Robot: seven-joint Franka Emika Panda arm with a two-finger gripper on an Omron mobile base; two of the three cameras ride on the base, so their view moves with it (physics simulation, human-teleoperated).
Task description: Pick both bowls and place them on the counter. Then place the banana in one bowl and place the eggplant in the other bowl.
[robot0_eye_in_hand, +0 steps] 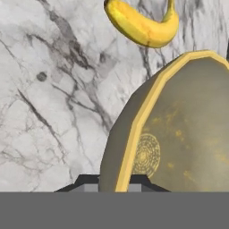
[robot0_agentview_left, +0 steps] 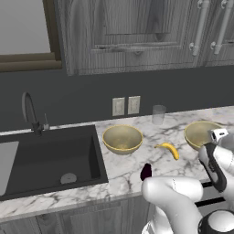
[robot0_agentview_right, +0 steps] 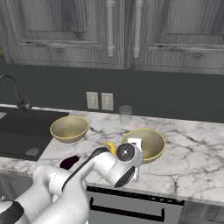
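Two tan-yellow bowls are on the white marble counter [robot0_agentview_left: 128,167]. The left bowl [robot0_agentview_left: 122,138] [robot0_agentview_right: 69,127] stands free beside the sink. My gripper [robot0_eye_in_hand: 114,183] [robot0_agentview_right: 134,143] [robot0_agentview_left: 218,135] is shut on the yellow rim of the right bowl [robot0_eye_in_hand: 179,134] [robot0_agentview_right: 148,142] [robot0_agentview_left: 199,132]; the rim runs between the two dark fingertips. The banana [robot0_agentview_left: 168,149] [robot0_eye_in_hand: 142,24] [robot0_agentview_right: 109,147] lies on the marble between the bowls, just beyond the gripped rim. The dark eggplant [robot0_agentview_left: 146,172] [robot0_agentview_right: 69,162] lies near the counter's front edge, partly behind my arm.
A clear glass [robot0_agentview_left: 158,114] [robot0_agentview_right: 125,114] stands at the back wall to the right of the wall outlets. The black sink [robot0_agentview_left: 50,157] with its faucet [robot0_agentview_left: 31,114] lies to the left. Closed cabinets hang overhead. An oven front [robot0_agentview_right: 131,203] sits below the counter edge.
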